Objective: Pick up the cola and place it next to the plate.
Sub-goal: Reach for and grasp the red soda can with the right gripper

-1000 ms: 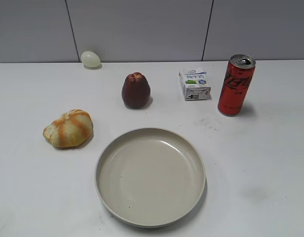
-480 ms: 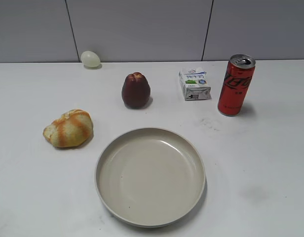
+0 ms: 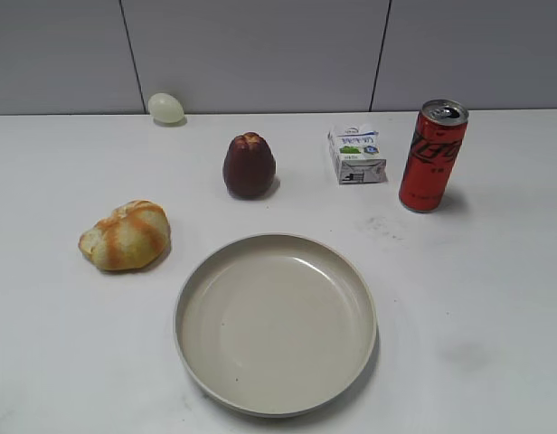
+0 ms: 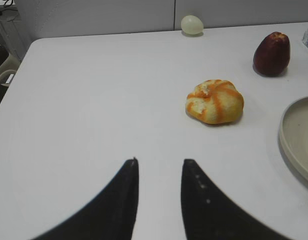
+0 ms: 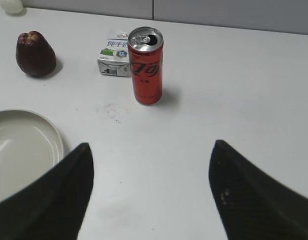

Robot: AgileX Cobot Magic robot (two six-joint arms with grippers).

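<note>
The cola is a tall red can with a silver top, upright at the back right of the white table. It also shows in the right wrist view. The plate is a wide beige dish at the front middle; its rim shows in the right wrist view and the left wrist view. My right gripper is wide open and empty, well short of the can. My left gripper is open and empty over bare table at the left. Neither gripper shows in the exterior view.
A small white milk carton stands just left of the can. A dark red fruit sits behind the plate. A bread roll lies at the left. A pale egg rests by the back wall.
</note>
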